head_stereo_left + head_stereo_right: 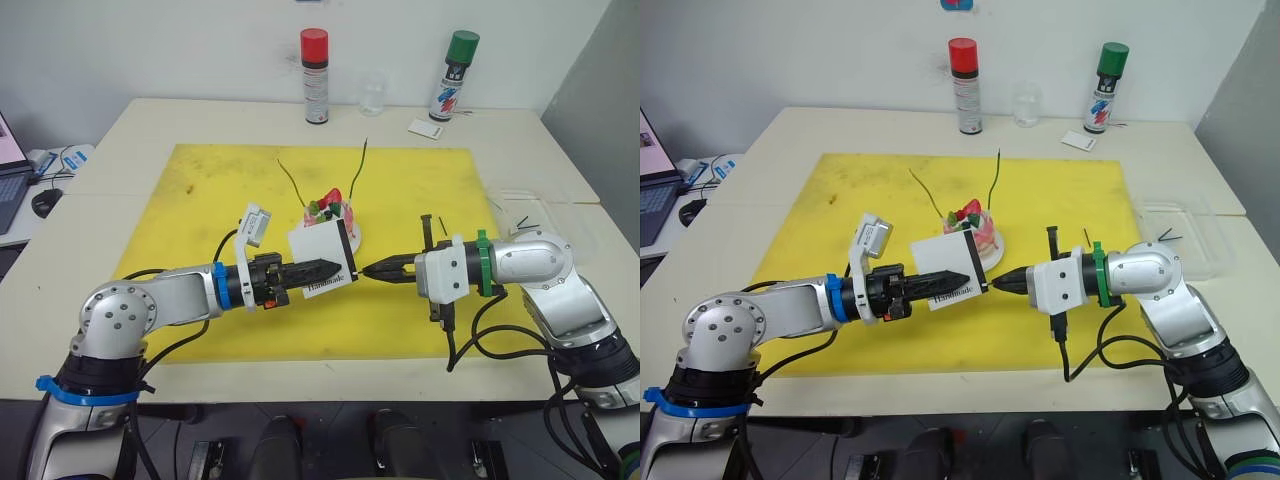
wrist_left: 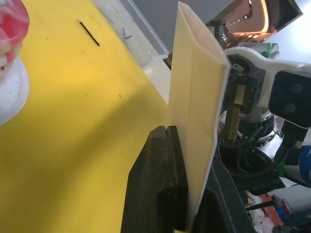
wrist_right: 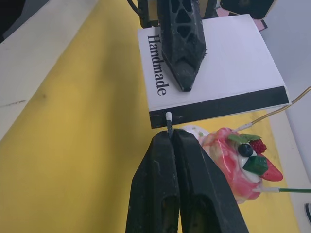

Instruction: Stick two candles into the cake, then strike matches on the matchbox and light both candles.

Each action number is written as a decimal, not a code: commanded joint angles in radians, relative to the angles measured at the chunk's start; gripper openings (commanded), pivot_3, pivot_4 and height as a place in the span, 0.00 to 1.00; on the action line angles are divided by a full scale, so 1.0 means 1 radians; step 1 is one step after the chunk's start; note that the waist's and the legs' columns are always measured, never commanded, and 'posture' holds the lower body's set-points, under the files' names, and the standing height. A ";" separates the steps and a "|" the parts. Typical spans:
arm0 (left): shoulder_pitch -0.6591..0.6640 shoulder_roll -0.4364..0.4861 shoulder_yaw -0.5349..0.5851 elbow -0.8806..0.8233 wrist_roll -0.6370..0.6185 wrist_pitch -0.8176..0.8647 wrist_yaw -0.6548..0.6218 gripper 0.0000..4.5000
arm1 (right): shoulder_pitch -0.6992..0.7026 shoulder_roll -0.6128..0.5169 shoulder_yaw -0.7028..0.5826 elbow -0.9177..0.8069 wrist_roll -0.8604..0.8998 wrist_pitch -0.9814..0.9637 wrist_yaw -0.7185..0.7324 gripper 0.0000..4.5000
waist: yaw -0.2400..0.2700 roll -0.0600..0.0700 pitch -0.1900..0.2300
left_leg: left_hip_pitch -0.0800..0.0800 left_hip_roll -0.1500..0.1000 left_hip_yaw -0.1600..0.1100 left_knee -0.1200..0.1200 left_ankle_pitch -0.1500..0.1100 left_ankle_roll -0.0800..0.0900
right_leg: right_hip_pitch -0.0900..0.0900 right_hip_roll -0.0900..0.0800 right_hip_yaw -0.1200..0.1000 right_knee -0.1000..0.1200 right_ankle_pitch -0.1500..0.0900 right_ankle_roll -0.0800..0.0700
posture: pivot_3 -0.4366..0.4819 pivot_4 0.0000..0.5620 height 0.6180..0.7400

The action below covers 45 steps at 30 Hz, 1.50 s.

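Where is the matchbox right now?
The matchbox is held up by the left gripper over the yellow mat, just in front of the cake.

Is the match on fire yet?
No, the match in the right gripper shows a plain white tip against the matchbox.

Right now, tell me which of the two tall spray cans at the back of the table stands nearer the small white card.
The green-capped spray can, at the back right; the small white card lies just beside its base. The red-capped spray can stands farther left.

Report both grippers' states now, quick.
Left gripper: shut on the matchbox, held up off the mat.
Right gripper: shut on a match, its pale tip at the matchbox's black strip.
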 commanded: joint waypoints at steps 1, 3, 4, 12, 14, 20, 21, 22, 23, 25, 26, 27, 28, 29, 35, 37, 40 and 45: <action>-0.026 -0.010 0.025 -0.019 -0.008 0.005 -0.011 0.00 | -0.018 -0.002 -0.004 -0.002 -0.017 -0.004 -0.010 0.00 | 0.000 0.000 0.000 | 0.000 0.000 0.000 0.000 0.000 0.000 | 0.000 0.000 0.000 0.000 0.000 0.000 | 0.48 0.27 1.00; -0.029 -0.015 0.025 -0.017 -0.010 0.007 -0.010 0.00 | -0.021 0.002 0.000 -0.002 -0.022 -0.001 -0.013 0.00 | 0.000 0.000 0.000 | 0.000 0.000 0.000 0.000 0.000 0.000 | 0.000 0.000 0.000 0.000 0.000 0.000 | 0.48 0.27 1.00; -0.030 -0.016 0.025 -0.017 -0.010 0.007 -0.009 0.00 | -0.021 0.004 0.002 -0.005 -0.023 0.001 -0.014 0.00 | 0.000 0.000 0.000 | 0.000 0.000 0.000 0.000 0.000 0.000 | 0.000 0.000 0.000 0.000 0.000 0.000 | 0.48 0.27 1.00; -0.065 -0.032 0.039 -0.019 -0.059 0.018 -0.002 0.00 | -0.013 -0.005 0.033 -0.008 -0.051 -0.024 0.012 0.00 | 0.000 0.000 0.000 | 0.000 0.000 0.000 0.000 0.000 0.000 | 0.000 0.000 0.000 0.000 0.001 0.002 | 0.48 0.27 1.00; -0.108 -0.029 0.058 0.002 -0.101 0.020 0.011 0.00 | 0.013 -0.049 0.057 -0.014 -0.058 -0.058 0.071 0.00 | 0.001 0.000 0.000 | 0.000 0.000 0.000 0.000 0.000 0.000 | 0.000 0.000 0.000 0.000 0.001 0.002 | 0.48 0.27 1.00; -0.116 0.063 0.118 0.050 -0.099 0.048 -0.002 0.00 | 0.065 -0.160 0.015 -0.023 -0.009 -0.066 0.140 0.00 | 0.003 0.000 0.000 | 0.000 0.000 0.000 0.001 0.000 0.000 | 0.001 0.000 0.000 0.000 0.001 0.001 | 0.48 0.27 1.00; -0.087 0.075 0.125 0.036 -0.100 0.053 -0.003 0.00 | 0.055 -0.158 0.004 -0.008 -0.009 -0.059 0.127 0.00 | -0.003 0.000 0.000 | 0.000 0.000 0.000 0.000 0.000 0.000 | 0.000 0.000 0.000 0.000 0.001 0.001 | 0.48 0.27 1.00; -0.058 0.082 0.128 0.017 -0.100 0.056 -0.004 0.00 | 0.045 -0.153 -0.003 0.008 -0.010 -0.051 0.116 0.00 | -0.008 0.000 0.000 | 0.001 0.000 0.000 0.000 0.000 0.000 | 0.000 0.000 0.000 0.001 0.001 0.001 | 0.48 0.27 1.00; -0.027 0.084 0.129 -0.006 -0.100 0.055 -0.003 0.00 | 0.033 -0.145 -0.009 0.022 -0.011 -0.043 0.104 0.00 | -0.009 0.000 0.000 | 0.002 0.000 0.000 0.000 0.000 0.000 | 0.001 0.000 0.000 0.002 0.001 0.001 | 0.48 0.27 1.00; 0.011 0.081 0.128 -0.038 -0.106 0.049 0.006 0.00 | 0.016 -0.129 -0.016 0.038 -0.011 -0.027 0.088 0.00 | -0.008 0.000 0.000 | 0.003 0.000 0.000 0.000 0.000 0.000 | 0.001 0.000 0.000 0.002 0.001 0.001 | 0.48 0.27 1.00; 0.031 0.075 0.125 -0.056 -0.103 0.042 0.011 0.00 | 0.009 -0.119 -0.020 0.039 -0.004 -0.010 0.083 0.00 | -0.006 0.000 0.000 | 0.003 0.000 0.000 0.000 0.000 0.000 | 0.001 0.000 0.000 0.003 0.000 0.000 | 0.48 0.27 1.00; 0.045 0.071 0.122 -0.070 -0.094 0.036 0.013 0.00 | 0.004 -0.110 -0.024 0.038 0.003 0.009 0.077 0.00 | -0.006 0.000 0.000 | 0.003 0.000 0.000 0.000 0.000 0.000 | 0.001 0.000 0.000 0.003 0.000 0.000 | 0.48 0.27 1.00; 0.057 0.067 0.118 -0.082 -0.081 0.029 0.014 0.00 | 0.000 -0.103 -0.028 0.037 0.008 0.026 0.073 0.00 | -0.003 0.000 0.000 | 0.003 0.000 0.000 0.000 0.000 0.000 | 0.001 0.000 0.000 0.003 0.000 0.000 | 0.48 0.27 1.00; 0.067 0.064 0.116 -0.090 -0.077 0.025 0.016 0.00 | -0.002 -0.102 -0.028 0.036 0.010 0.042 0.075 0.00 | 0.001 0.000 0.000 | 0.003 0.000 0.000 0.001 0.000 0.000 | 0.002 0.000 0.000 0.002 0.000 -0.001 | 0.48 0.27 1.00; 0.080 0.066 0.118 -0.105 -0.065 0.024 0.006 0.00 | 0.022 -0.118 -0.040 0.001 0.072 0.263 0.086 0.00 | 0.009 0.000 0.000 | 0.003 -0.001 0.000 0.001 0.000 0.000 | 0.002 -0.001 0.000 0.001 0.000 -0.001 | 0.48 0.27 1.00; 0.081 0.067 0.120 -0.106 -0.063 0.024 0.005 0.00 | 0.030 -0.131 -0.042 -0.011 0.095 0.324 0.097 0.00 | 0.009 0.000 0.000 | 0.003 -0.001 0.000 0.001 0.000 0.000 | 0.002 -0.001 0.000 0.001 0.000 -0.001 | 0.48 0.27 1.00; 0.084 0.068 0.122 -0.108 -0.064 0.023 0.006 0.00 | 0.034 -0.136 -0.043 -0.023 0.137 0.438 0.098 0.00 | 0.009 0.000 0.000 | 0.003 -0.001 0.000 0.001 0.000 0.000 | 0.002 -0.001 0.000 0.001 0.000 -0.001 | 0.48 0.27 1.00; 0.087 0.064 0.114 -0.117 -0.059 0.023 0.007 0.00 | 0.012 -0.135 0.019 -0.004 0.192 0.688 0.120 0.00 | 0.009 0.000 0.000 | 0.003 -0.001 0.000 0.001 0.000 0.000 | 0.002 -0.001 0.000 0.001 0.000 -0.001 | 0.48 0.27 1.00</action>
